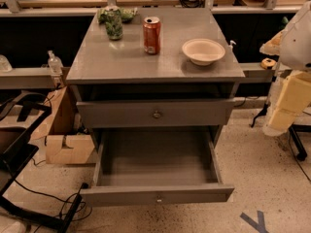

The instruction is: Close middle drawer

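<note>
The middle drawer (pixel 156 194) is a wide grey metal drawer with a small round knob on its flat front. It is pulled far out toward me, and its deep tray (pixel 155 154) is empty. The taller-fronted grey drawer above it (pixel 156 113) sits nearly shut under the cabinet top. The lowest drawer is hidden beneath the open one. My arm with the gripper (pixel 284 111) hangs at the right edge of the view, to the right of the cabinet and apart from it, above the height of the cabinet top.
On the grey cabinet top (pixel 97 62) stand a red can (pixel 151 35), a white bowl (pixel 203 51) and a green bag (pixel 113 23). Cardboard boxes (pixel 65 140) and cables (pixel 43 198) lie on the floor at left. A black chair base (pixel 297 144) stands at right.
</note>
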### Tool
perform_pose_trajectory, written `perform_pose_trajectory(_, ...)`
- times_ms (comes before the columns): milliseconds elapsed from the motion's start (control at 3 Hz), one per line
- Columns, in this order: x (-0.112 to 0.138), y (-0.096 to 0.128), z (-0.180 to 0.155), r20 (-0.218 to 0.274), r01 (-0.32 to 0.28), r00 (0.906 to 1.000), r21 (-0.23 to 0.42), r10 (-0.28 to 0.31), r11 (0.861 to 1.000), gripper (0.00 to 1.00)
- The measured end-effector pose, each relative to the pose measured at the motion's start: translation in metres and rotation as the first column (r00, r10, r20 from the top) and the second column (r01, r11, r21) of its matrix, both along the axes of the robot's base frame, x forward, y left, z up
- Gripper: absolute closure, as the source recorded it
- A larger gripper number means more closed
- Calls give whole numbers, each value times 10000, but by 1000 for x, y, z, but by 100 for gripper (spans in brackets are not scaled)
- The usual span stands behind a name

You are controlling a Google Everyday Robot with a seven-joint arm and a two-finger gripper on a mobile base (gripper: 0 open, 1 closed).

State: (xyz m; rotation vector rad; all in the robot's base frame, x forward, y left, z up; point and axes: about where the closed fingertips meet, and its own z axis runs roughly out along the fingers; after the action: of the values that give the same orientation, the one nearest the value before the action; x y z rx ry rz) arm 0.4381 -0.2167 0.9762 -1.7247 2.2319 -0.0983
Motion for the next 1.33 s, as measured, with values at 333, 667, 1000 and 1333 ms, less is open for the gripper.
perform_pose_trajectory(333, 0, 0, 0, 0, 0, 10000, 0, 0, 10000, 0)
perform_pose_trajectory(667, 2, 5, -21, 122, -89, 9999, 600, 82, 9982, 0)
perform_pose_trajectory(1000, -6, 13, -78, 136, -261, 9996, 1860, 240, 9822, 0)
perform_pose_trajectory(1333, -15, 26, -160, -153, -176, 9996, 3226, 238, 9464, 18)
